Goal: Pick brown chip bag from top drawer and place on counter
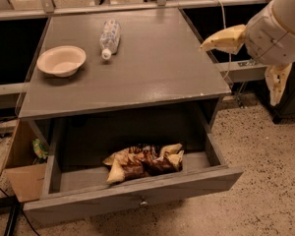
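The pincer (238,74) hangs in the air off the right edge of the bench (157,77), above the floor and well apart from the open drawer. Its two pale yellow fingers (225,39) are spread wide, one pointing left toward the bench edge and the other pointing down, and nothing is held between them. The brown chip bag (145,161) lies crumpled on the bottom of the top drawer (88,208), which is pulled out from under the bench; the bag sits near the middle, a little to the right, close to the front wall. It is glossy dark brown with pale tan ends, and its print cannot be read. A small metal knob (143,201) sits at the middle of the drawer front. On the bench, a shallow cream bowl (62,60) stands near the left edge, and a clear plastic bottle (109,37) lies on its side just right of it, cap toward the front; its label shows a pattern but no readable words. A cardboard box (22,178) stands on the floor left of the drawer, with a green packet (39,149) inside.
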Motion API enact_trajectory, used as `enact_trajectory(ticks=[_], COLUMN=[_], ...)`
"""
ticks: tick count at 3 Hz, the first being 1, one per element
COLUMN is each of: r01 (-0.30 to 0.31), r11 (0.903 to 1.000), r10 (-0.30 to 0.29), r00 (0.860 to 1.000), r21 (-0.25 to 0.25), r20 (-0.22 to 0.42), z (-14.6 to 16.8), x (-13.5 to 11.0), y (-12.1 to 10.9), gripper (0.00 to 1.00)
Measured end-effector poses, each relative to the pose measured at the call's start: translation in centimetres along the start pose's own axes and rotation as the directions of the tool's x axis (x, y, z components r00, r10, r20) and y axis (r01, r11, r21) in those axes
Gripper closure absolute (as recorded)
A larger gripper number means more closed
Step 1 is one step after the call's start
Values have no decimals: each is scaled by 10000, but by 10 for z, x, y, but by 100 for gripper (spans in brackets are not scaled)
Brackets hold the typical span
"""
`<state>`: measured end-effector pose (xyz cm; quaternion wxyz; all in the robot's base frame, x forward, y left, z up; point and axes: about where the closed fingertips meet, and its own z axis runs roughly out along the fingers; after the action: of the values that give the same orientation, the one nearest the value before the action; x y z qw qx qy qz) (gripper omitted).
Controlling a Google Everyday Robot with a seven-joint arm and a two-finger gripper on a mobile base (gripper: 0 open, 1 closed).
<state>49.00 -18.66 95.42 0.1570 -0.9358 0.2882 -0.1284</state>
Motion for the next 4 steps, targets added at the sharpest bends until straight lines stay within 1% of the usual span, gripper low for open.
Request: enact_trajectory(ticks=[1, 2, 3, 4], r01=[930, 2861, 4436, 5155], r11=[9953, 9536, 8875, 8491], r10=[-927, -2851, -4466, -5177], r00=[9956, 9582, 8947, 8555], r21=[280, 938, 1245, 1152], r20=[-94, -242, -42, -116], z=[-1, 9, 22, 23], x=[-2, -11, -17, -18], y=[-3, -5, -2, -3], gripper=[0, 0, 0, 0])
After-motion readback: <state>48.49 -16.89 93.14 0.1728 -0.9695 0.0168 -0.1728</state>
